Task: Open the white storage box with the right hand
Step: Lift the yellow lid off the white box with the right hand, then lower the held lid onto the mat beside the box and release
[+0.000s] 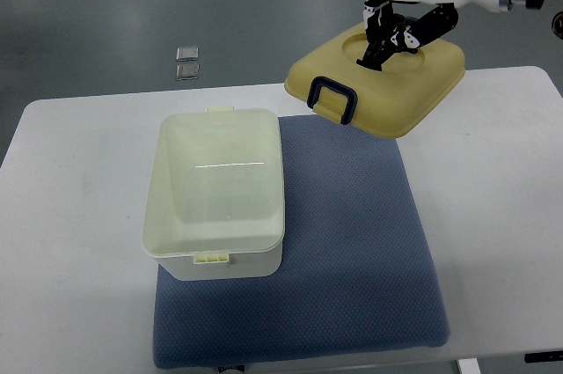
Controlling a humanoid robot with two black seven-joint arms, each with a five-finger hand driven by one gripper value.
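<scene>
1. Gripping the yellow lid (387,84) with my right hand (396,26), I am holding it tilted above the table's (501,180) far edge.
2. Sitting open, the white storage box (215,194) is resting on the blue mat (352,251), well apart.

This looks like a lab or test room to me, not a home. I work at a plain white table (519,207) with rounded corners and nothing decorative on it. Beyond its far edge I see a smooth grey floor (106,13), glossy enough to catch soft reflections, the sort poured in workshops and research halls. Two small square plates (186,62) are set into that floor, one just behind the other. A blue textured mat (352,251) is laid flat on the table as a work surface. I see no furniture, dishes or household clutter anywhere around me, only bare, staged surfaces.
</scene>
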